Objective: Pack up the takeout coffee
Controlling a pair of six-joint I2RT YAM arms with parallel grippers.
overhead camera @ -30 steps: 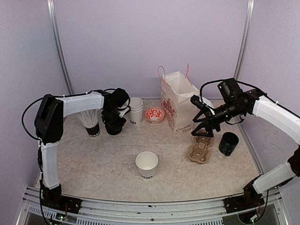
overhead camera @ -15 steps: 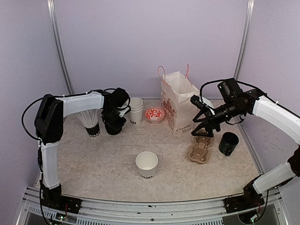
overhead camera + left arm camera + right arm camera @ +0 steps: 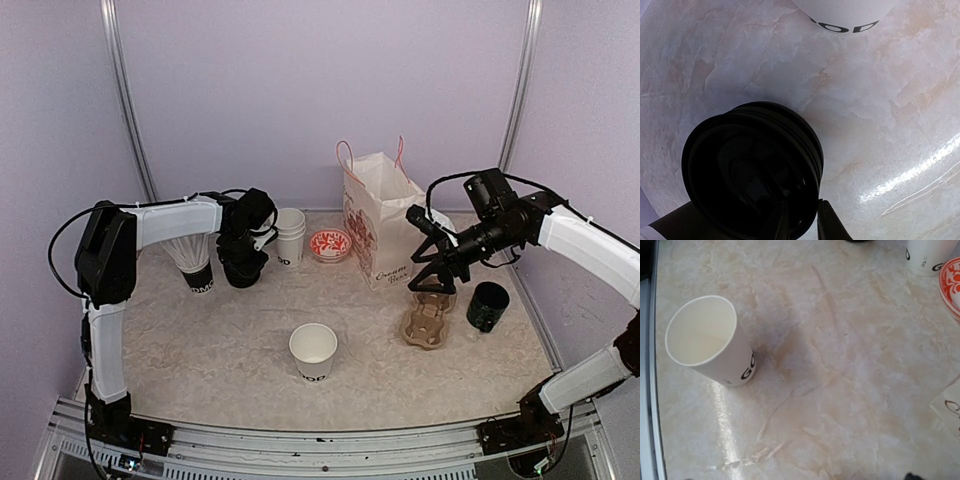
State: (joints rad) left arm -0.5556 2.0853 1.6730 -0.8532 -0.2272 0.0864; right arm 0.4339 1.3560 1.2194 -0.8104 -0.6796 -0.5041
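top external view: an open-topped white paper cup [image 3: 313, 350] is stood at the middle of the tabletop [image 3: 200, 340]. the right gripper [image 3: 432, 282] is held wide open and empty above a brown cardboard cup carrier [image 3: 425, 325].
left wrist view: the left gripper [image 3: 807, 222] is nearly closed, with the rim of a round black plastic lid stack [image 3: 752, 167] pinched between its fingers.
right wrist view: the cup [image 3: 710, 342] is seen upright.
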